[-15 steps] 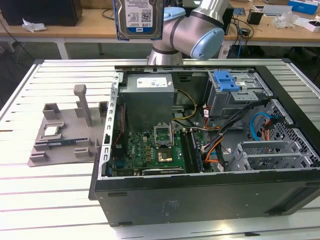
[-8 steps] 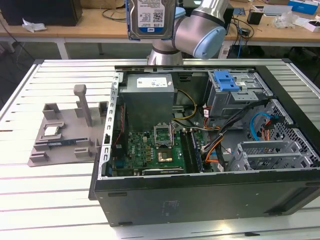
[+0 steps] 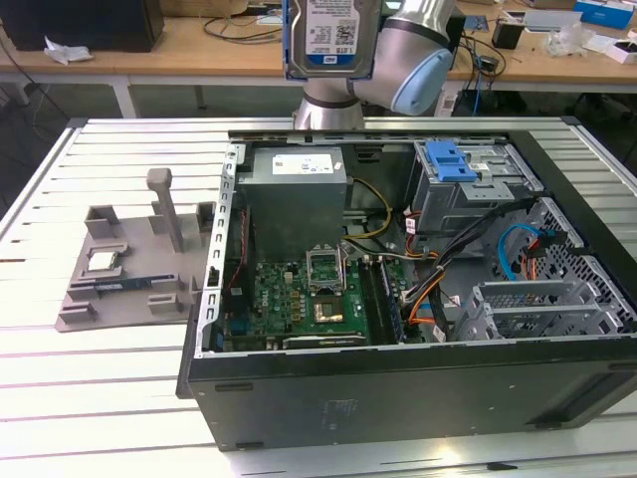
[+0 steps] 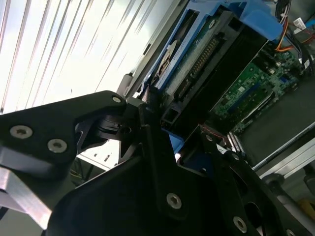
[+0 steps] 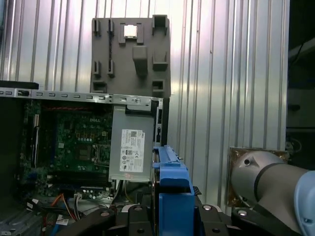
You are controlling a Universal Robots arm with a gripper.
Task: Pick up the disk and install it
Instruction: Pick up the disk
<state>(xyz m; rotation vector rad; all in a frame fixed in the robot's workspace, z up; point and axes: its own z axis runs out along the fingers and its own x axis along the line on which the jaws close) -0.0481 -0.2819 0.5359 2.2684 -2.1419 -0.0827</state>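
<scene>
Pick-up looks done: the tool (image 4: 172,140) is clamped on the disk (image 3: 331,35), held high above the open computer case (image 3: 398,398). Installation into the case is not yet done.

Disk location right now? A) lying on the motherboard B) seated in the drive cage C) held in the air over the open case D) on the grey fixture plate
C: the silver metal hard drive in its blue plastic carrier is clamped in the end effector, high above the open black computer case.
</scene>
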